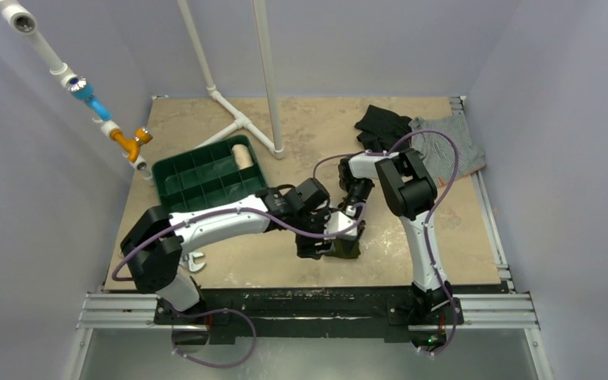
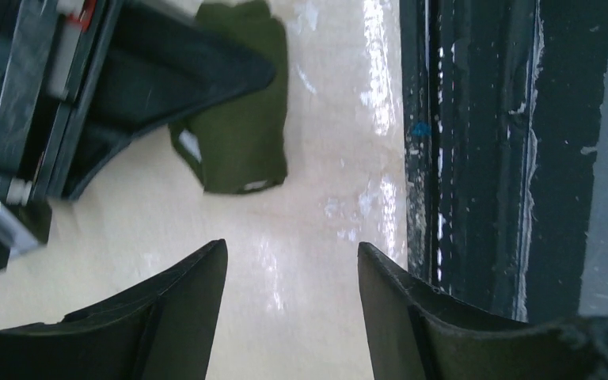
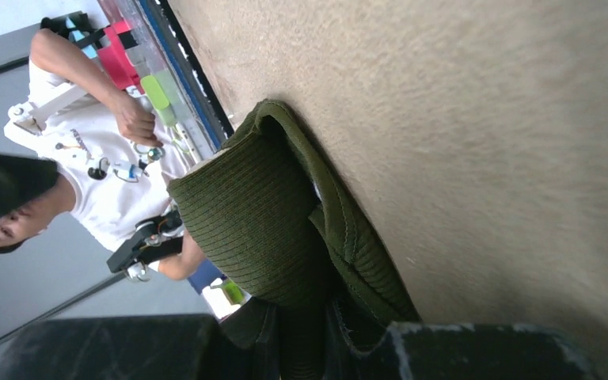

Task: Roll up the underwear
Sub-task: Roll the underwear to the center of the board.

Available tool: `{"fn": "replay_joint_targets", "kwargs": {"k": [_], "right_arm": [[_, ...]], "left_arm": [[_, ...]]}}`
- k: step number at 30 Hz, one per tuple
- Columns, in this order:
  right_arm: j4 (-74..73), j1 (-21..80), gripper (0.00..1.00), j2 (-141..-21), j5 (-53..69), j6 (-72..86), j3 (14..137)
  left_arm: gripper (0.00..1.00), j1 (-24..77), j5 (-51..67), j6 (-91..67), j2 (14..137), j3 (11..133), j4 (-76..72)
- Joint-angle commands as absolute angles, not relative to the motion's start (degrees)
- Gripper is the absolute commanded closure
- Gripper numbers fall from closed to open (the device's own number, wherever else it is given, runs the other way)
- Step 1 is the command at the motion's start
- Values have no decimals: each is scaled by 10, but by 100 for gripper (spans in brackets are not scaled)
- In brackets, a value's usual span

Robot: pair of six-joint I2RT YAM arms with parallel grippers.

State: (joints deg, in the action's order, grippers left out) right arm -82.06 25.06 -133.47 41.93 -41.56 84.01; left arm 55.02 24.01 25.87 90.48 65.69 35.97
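Right claw (image 3: 317, 336) pinches the bunched underwear (image 3: 261, 229) by the middle of the near edge of the table (image 1: 269, 265); left claw (image 2: 293, 261) gapes empty just beside. Risk: thin pinch slips, roll springs loose (ribbed cloth looks springy).

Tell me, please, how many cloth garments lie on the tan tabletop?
3: a black cloth garment at the far right, a grey striped cloth garment beside it, and the dark olive-green ribbed underwear near the front edge. More may be hidden.

L end effector (image 2: 291, 249) wide; R end effector (image 3: 301, 348) tight
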Motion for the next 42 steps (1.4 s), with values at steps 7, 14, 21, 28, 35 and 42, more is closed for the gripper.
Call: {"fn": "replay_joint_targets", "kwargs": {"k": [7, 14, 21, 28, 35, 42], "right_arm": [[-674, 245, 100, -1386, 359, -471, 888], [-673, 245, 100, -1390, 357, -474, 884], [-673, 245, 100, -1396, 358, -476, 883], [-673, 245, 100, -1393, 360, -477, 881], [-667, 243, 92, -1374, 365, -474, 870], [-673, 220, 70, -1340, 383, -476, 860]], "left_arm": [[38, 636, 123, 282, 984, 654, 203], [37, 653, 48, 291, 1006, 631, 132], [37, 659, 40, 295, 1040, 634, 118], [48, 659, 49, 289, 1074, 628, 115], [83, 652, 90, 288, 1094, 627, 145], [100, 605, 194, 294, 1107, 654, 227]]}}
